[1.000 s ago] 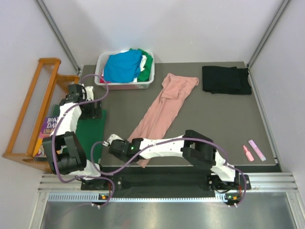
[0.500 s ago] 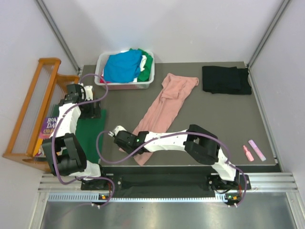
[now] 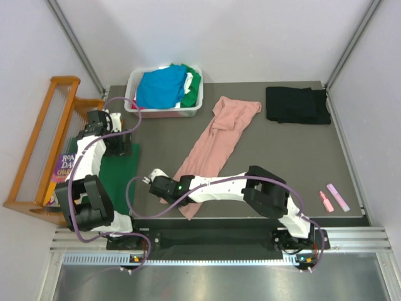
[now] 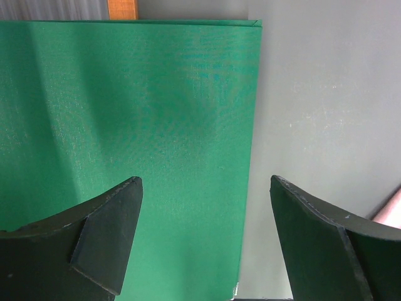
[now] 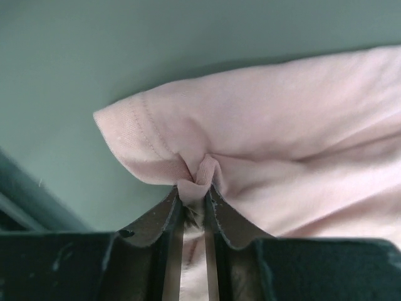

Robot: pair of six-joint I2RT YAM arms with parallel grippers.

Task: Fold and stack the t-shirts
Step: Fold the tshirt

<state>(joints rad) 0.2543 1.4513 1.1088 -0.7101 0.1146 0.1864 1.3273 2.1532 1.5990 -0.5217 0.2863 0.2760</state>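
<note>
**Right claw closes on the pink shirt's hem corner**

Over the last second the right claw (image 5: 193,194) has slid a little away from the green board (image 3: 119,172) and onto the near corner of the pink t-shirt (image 3: 216,141). Its jaws have drawn in from partly open to almost together. The wrist view shows a small ridge of pink cloth nipped between the fingertips just inside the stitched hem, so it has hold of the shirt. This looks like the grip needed before the first fold, and the corner is probably ready to be lifted and carried across. The pinch is thin, though, and could slip under a hard pull.

The shirt lies bunched in a long diagonal strip to the right of the board. Its near corner is just beside the board's near end, and its other end runs up toward the back of the table.

The left claw (image 4: 203,207) hangs wide open over the board's right edge, holding nothing. The shirt shows only at the corner of its view.
</note>
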